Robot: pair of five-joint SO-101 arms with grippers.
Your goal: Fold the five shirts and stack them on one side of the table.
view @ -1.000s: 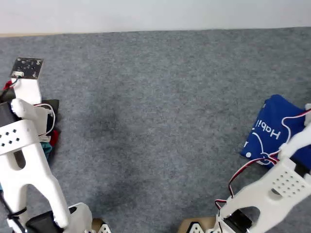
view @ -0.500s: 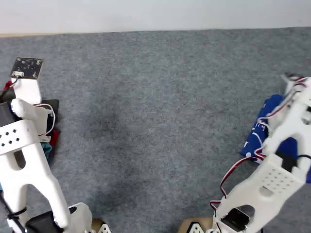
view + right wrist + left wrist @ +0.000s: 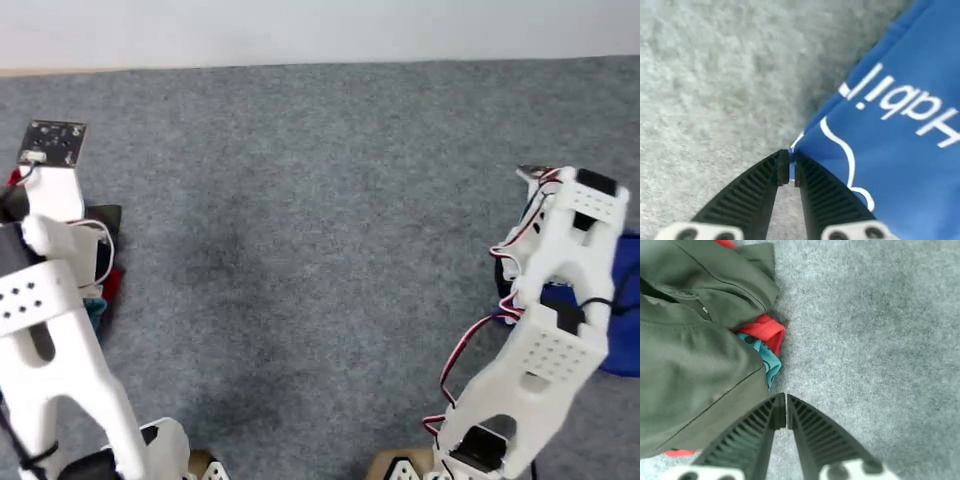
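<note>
A stack of folded shirts lies at the table's left edge: a dark olive shirt (image 3: 695,355) on top, with red (image 3: 762,330) and teal (image 3: 765,360) ones peeking out beneath. The stack's edge (image 3: 108,275) shows beside my left arm (image 3: 50,300). My left gripper (image 3: 786,412) is shut and empty, over the carpet just beside the stack. At the right edge lies a blue shirt with white print (image 3: 895,145), largely covered by my right arm (image 3: 560,300); a blue strip (image 3: 625,300) shows past it. My right gripper (image 3: 792,167) is shut on that shirt's corner.
Grey carpet (image 3: 320,220) covers the whole table between the two arms. A pale wall strip (image 3: 320,30) runs along the far edge. The arm bases stand at the near edge.
My right arm has swung in from the right edge and now stands over the blue shirt, covering most of it. The left arm has barely moved.
</note>
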